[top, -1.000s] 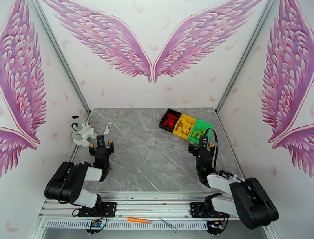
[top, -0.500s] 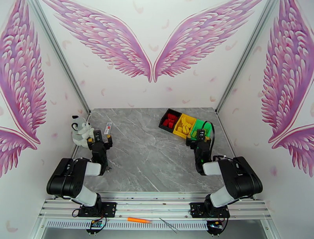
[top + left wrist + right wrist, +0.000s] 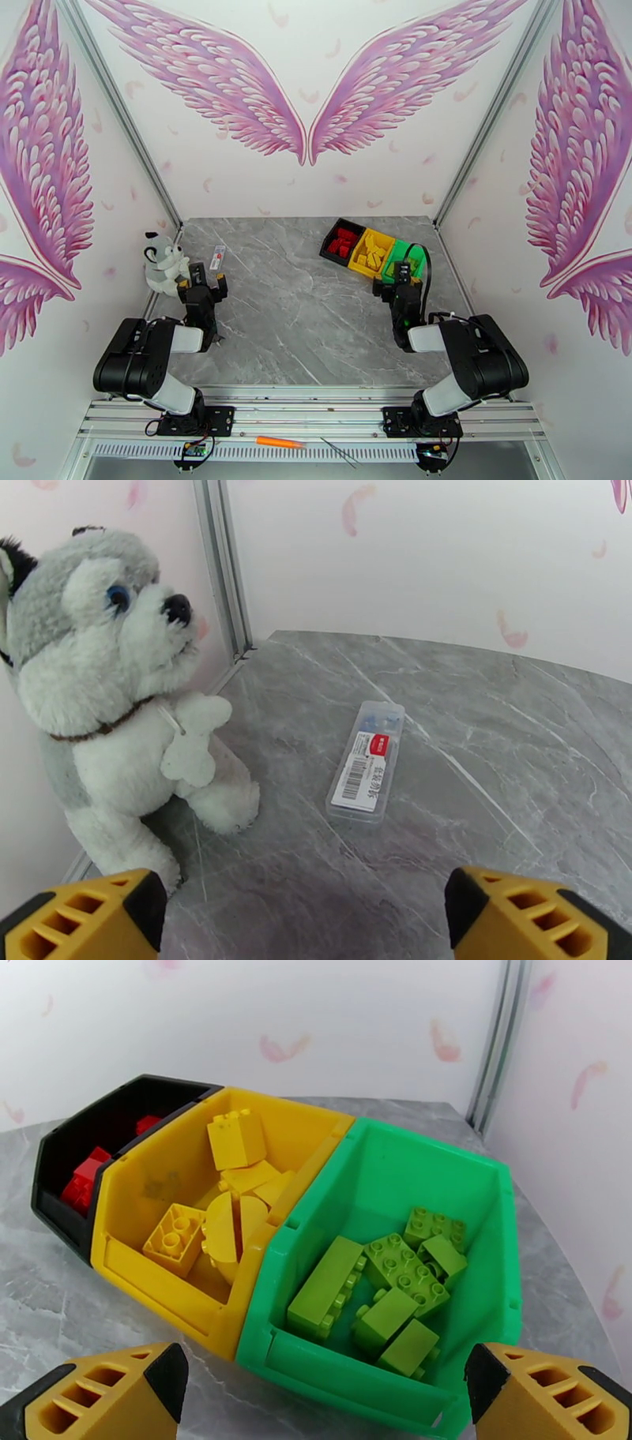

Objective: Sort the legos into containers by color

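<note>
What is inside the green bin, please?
Several light green legos lie piled in the green bin, away from its near right corner. Any brick beneath the pile is covered, and the near wall hides the floor just behind it.

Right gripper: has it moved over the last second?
Yes. The right gripper moved forward, closer to the green bin.

You had the top cam high behind the table [image 3: 300,331], looking down. Left wrist sat close on the plush dog [image 3: 110,685], mid-left overhead; right wrist close on the bins [image 3: 150,1280], centre-right overhead.
</note>
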### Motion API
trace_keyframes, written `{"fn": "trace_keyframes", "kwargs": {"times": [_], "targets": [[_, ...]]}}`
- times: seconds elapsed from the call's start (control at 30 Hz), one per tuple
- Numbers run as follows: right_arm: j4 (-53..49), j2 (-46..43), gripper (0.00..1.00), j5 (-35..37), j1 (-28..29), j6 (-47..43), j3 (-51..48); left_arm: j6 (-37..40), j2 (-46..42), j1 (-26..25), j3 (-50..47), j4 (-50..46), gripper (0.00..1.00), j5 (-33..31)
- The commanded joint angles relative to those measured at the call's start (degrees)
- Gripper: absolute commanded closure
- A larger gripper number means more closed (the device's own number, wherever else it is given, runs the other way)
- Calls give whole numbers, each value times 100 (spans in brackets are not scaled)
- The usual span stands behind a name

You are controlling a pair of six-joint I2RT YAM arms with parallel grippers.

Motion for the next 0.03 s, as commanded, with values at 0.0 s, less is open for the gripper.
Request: {"fn": "trace_keyframes", "kwargs": {"times": [0.0], "targets": [[-56,-57,1,-111,-36,45,47,112,-86,-111,30,-19,1,-96]]}}
